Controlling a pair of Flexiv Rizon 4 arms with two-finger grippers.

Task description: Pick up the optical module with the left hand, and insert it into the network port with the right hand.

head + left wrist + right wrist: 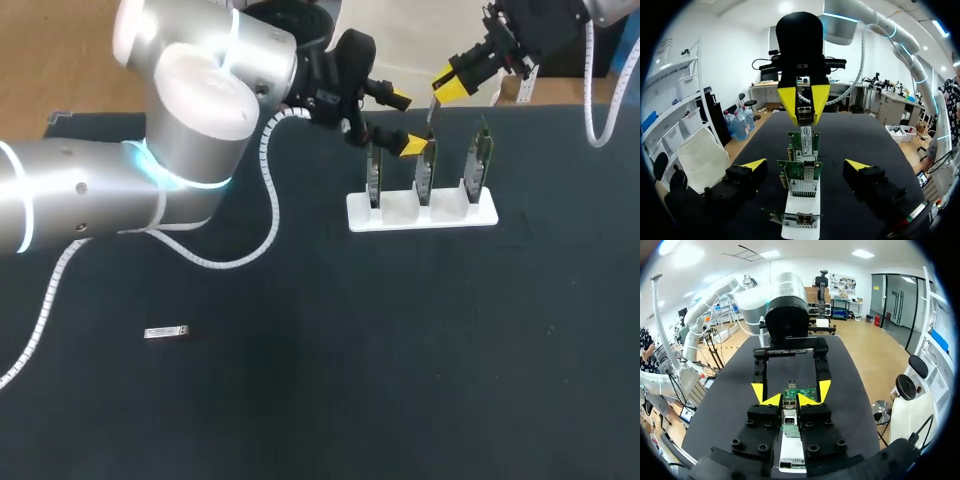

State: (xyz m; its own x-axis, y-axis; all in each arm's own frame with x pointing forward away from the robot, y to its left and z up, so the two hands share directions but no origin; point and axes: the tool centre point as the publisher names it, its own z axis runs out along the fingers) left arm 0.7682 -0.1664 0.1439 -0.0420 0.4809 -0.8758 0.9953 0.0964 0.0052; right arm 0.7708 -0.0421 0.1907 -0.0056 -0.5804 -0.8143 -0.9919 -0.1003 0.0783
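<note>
The worktop is dark and matte. A white stand sits on it toward the far side, right of the middle. Three green cards stand upright in the stand in a row, side by side, apart from each other. A small silver module lies flat on the worktop at the near left, well apart from the stand, its long side roughly along the front edge.
</note>
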